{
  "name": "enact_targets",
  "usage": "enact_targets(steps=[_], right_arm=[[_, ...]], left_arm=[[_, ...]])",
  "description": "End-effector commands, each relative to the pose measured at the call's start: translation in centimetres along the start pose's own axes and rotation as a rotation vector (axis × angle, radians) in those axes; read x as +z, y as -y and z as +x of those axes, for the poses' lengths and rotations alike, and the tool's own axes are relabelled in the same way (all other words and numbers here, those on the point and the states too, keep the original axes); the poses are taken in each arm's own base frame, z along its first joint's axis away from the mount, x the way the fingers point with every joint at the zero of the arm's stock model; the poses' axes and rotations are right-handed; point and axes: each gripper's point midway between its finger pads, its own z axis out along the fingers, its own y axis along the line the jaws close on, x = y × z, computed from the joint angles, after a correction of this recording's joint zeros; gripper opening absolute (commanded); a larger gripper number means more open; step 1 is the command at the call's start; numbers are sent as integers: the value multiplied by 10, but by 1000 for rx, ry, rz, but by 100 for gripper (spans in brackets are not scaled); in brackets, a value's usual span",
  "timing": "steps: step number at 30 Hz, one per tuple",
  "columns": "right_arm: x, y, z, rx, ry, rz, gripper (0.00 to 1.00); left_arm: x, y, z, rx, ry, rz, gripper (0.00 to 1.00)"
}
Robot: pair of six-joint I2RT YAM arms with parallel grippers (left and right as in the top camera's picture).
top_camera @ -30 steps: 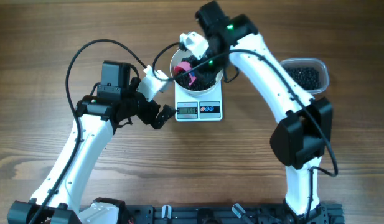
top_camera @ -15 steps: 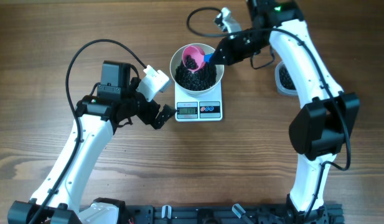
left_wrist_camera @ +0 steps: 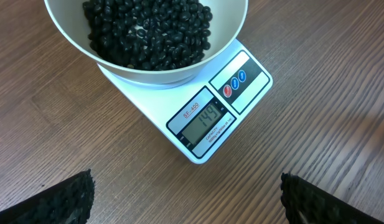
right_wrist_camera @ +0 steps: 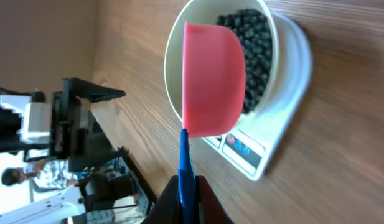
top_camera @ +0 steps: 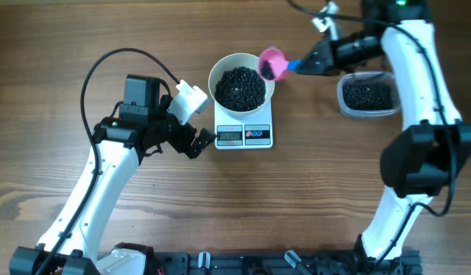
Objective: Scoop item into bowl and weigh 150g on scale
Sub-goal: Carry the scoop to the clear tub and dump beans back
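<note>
Wooden worktop: nearest, the left tool hangs wide open beside the scale, which shows 149. Beyond, black beads fill the white bowl. Far right, the right tool clamps a pink scoop. Final topping-up looks in hand, needing only a few beads.

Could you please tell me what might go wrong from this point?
The display on the scale reads 149, so another heaped scoop would likely overshoot. The pink scoop, held by the right gripper beside the rim of the bowl, seems to carry a few beans; a tilt could spill them onto the table. The open left gripper sits close to the scale; a nudge might disturb the reading.
</note>
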Motion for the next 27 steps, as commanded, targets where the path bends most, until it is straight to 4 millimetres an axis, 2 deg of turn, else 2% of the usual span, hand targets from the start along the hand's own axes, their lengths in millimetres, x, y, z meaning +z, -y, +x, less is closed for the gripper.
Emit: enact_targets(steps=[1, 8, 18, 22, 27], right_arm=[[-35, -8, -2, -43, 76, -4, 4], [-49, 5, 2, -21, 88, 16, 4], [-107, 54, 17, 45, 181, 71, 4], [-140, 101, 37, 127, 188, 226, 4], [-171, 137, 59, 198, 191, 348, 4]], left_arm=[[1, 2, 1, 0, 5, 17, 100], [1, 2, 1, 0, 5, 17, 100], [1, 2, 1, 0, 5, 17, 100], [1, 2, 1, 0, 5, 17, 100], [1, 2, 1, 0, 5, 17, 100]])
